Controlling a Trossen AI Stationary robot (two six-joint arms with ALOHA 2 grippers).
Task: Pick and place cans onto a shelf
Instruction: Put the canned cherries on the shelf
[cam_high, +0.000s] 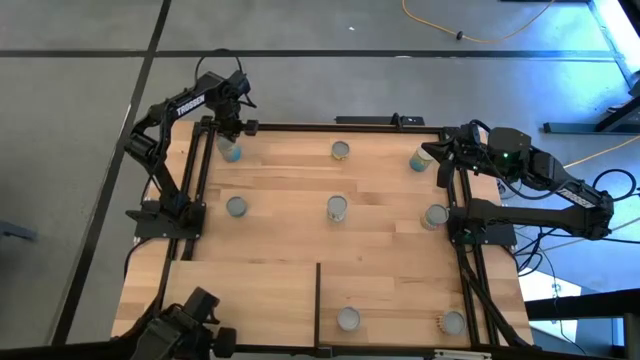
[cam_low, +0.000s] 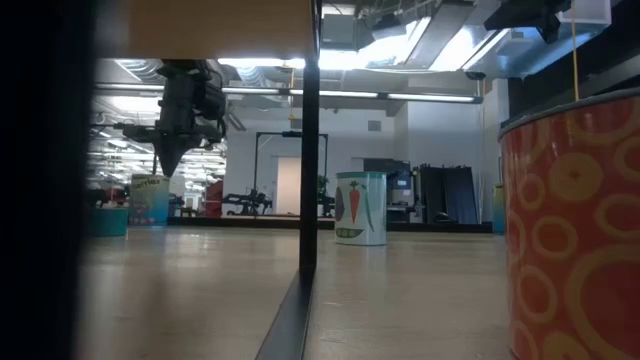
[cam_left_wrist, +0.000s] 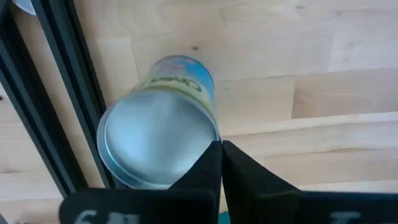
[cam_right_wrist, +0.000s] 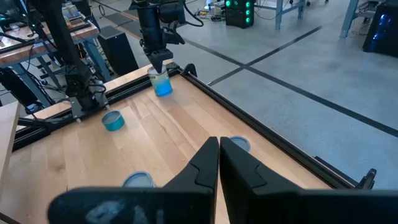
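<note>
- Shelf (cam_high: 250, 290): the pale plywood board covers the near-left part of the butcher-block table (cam_high: 380, 190), with a thin black upright edge (cam_high: 317, 305) along its right side; two cans sit on the table to the right of that edge, one plain-topped (cam_high: 347, 319) and one with an orange patterned side (cam_high: 452, 322).
- Left arm reaches over the far-left corner; the left gripper (cam_high: 228, 132) hangs just above the blue-sided can (cam_high: 231, 151) there, fingers pressed together and holding nothing, the can upright on the wood below the fingertips.
- Right arm waits at the far-right side; the right gripper (cam_high: 437, 150) has its fingers nearly touching and empty, beside a can (cam_high: 420, 160) in that corner.
- Remaining cans stand well apart on the table: far middle (cam_high: 340, 151), centre (cam_high: 336, 208), left (cam_high: 236, 207) and right (cam_high: 435, 216).
</note>
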